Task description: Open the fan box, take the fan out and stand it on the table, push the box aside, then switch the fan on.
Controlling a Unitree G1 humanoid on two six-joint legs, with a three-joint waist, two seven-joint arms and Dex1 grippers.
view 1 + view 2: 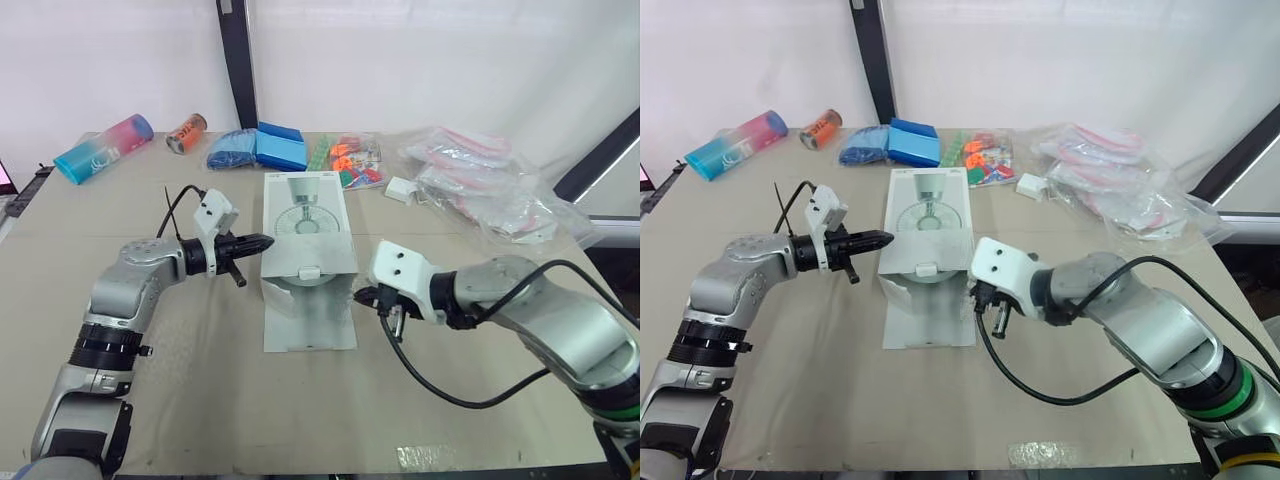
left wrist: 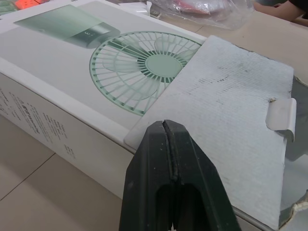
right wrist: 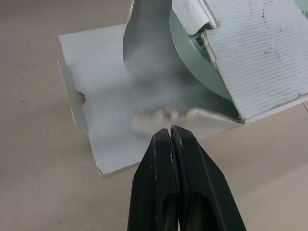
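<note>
One big brown table (image 1: pixel 200 400) holds everything. At its far edge, well away from the work, lie see-through bags (image 1: pixel 480 180), blue packs (image 1: pixel 260 148), a pink and blue tube (image 1: pixel 103 148) and a little can (image 1: pixel 186 133).

Next in size is the fan box (image 1: pixel 305 215). It lies flat in the middle of the table, with the fan picture facing up. Its near end is already open. One long flap (image 1: pixel 308 320) lies flat on the table toward the robot, and a shorter flap (image 2: pixel 226 110) is folded back on top of the box.

The left gripper (image 1: pixel 268 241) is by the left edge of the box, near the short flap. Its two fingers are pressed together and hold nothing. I cannot tell if it touches the box. The right gripper (image 1: pixel 1000 325) is by the right corner of the open end. Its fingers are pressed together too, and they hold nothing.

Smallest of all is a bit of the green fan (image 3: pixel 192 62), peeking out of the open end. It is not out yet.

I think the opening step is done and taking the fan out comes next. For that, one gripper must spread its fingers, reach into the open end and grab the fan, while the other keeps the box from sliding
</note>
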